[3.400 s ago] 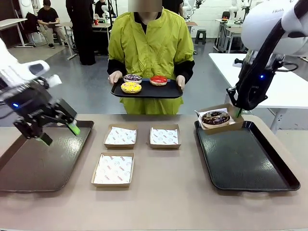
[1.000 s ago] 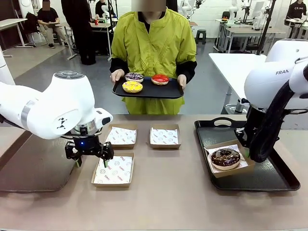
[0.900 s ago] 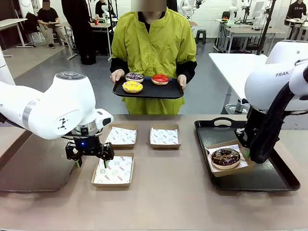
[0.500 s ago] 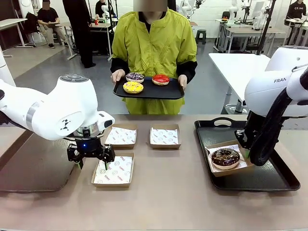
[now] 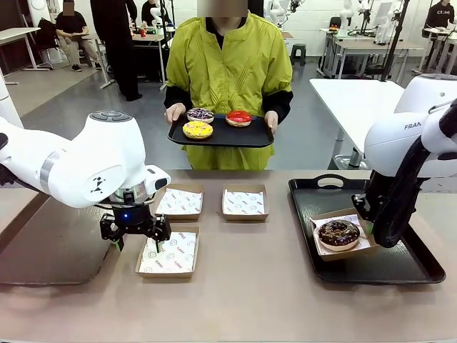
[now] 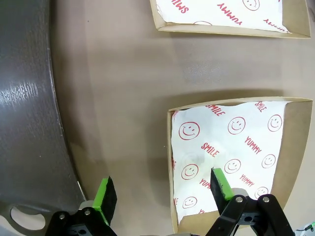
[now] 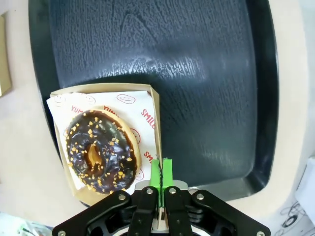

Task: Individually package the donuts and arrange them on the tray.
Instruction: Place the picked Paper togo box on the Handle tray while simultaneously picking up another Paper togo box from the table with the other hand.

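A chocolate donut (image 5: 338, 232) with orange crumbs (image 7: 101, 150) lies in a paper-lined cardboard box (image 5: 325, 254) on or just above the black tray (image 5: 400, 268). My right gripper (image 5: 368, 229) is shut on that box's side wall (image 7: 157, 140). A person at the far side holds a small black tray (image 5: 221, 136) bearing a yellow donut (image 5: 197, 129), a red donut (image 5: 238, 118) and a dark sprinkled donut (image 5: 201, 113). My left gripper (image 5: 136, 244) hangs open over the near-left empty box (image 5: 170, 251), its fingers straddling that box's left wall (image 6: 170, 162).
Two more empty lined boxes (image 5: 178, 201) (image 5: 244, 202) sit at mid-table. A dark brown tray (image 5: 50, 243) lies at the left, close beside my left gripper (image 6: 162, 189). Bare table runs along the front edge.
The right gripper carried the boxed chocolate donut from the tray's far corner to its middle, lately edging right. The left arm swung from the brown tray to the near-left box.
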Available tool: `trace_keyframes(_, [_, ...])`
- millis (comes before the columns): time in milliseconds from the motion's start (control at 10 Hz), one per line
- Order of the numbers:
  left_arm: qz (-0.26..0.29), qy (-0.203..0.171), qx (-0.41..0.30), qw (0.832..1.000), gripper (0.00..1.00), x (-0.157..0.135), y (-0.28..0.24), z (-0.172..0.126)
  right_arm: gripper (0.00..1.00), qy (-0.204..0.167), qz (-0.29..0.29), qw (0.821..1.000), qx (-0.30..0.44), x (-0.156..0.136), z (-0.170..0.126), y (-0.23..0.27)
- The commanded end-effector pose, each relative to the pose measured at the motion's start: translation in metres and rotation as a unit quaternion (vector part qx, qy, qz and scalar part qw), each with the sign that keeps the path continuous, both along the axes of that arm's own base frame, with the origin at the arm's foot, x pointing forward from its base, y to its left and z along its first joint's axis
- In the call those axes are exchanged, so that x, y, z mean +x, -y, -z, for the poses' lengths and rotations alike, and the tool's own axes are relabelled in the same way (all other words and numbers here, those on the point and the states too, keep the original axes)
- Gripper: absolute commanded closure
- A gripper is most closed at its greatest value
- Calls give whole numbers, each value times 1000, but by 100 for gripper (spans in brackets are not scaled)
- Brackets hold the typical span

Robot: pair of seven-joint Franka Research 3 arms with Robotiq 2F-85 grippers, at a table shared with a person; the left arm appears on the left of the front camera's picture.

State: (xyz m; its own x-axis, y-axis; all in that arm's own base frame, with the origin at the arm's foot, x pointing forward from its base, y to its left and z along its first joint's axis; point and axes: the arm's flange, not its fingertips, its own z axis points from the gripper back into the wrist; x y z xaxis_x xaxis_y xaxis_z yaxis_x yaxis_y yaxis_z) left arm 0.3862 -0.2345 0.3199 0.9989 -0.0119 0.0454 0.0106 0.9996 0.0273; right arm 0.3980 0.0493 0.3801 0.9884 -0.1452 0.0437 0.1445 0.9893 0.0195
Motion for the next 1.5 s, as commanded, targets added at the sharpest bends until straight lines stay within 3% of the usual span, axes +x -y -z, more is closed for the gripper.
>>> trace_keyframes(0, [-12, -2, 8, 1000, 0, 4, 8, 4, 99, -4, 7, 1000, -10, 10, 12, 1])
trace_keyframes(200, [-13, 3, -6, 1000, 0, 5, 8, 5, 99, -12, 3, 1000, -10, 13, 16, 0])
trace_keyframes(300, [-9, 6, -13, 1000, 13, 5, 8, 3, 99, -12, 1, 1000, -8, 13, 16, 0])
trace_keyframes(400, [-8, 8, -16, 1000, 41, 5, 8, 3, 39, -17, -2, 1000, -6, 14, 17, 1])
trace_keyframes(500, [-8, 5, -18, 1000, 71, 5, 7, 3, 39, -20, -1, 1000, -5, 15, 18, 1])
trace_keyframes(600, [-9, 2, -21, 1000, 99, 5, 7, 3, 0, -23, 1, 1000, -2, 15, 18, 2])
trace_keyframes(700, [-9, 0, -22, 1000, 100, 5, 7, 2, 35, -26, 3, 1000, 0, 15, 18, 3])
trace_keyframes(800, [-10, 1, -24, 1000, 100, 5, 6, 1, 0, -27, 5, 1000, 2, 16, 17, 3])
trace_keyframes(1400, [-14, -3, -25, 1000, 100, 4, 1, -6, 0, -20, 13, 1000, 13, 12, 12, 5])
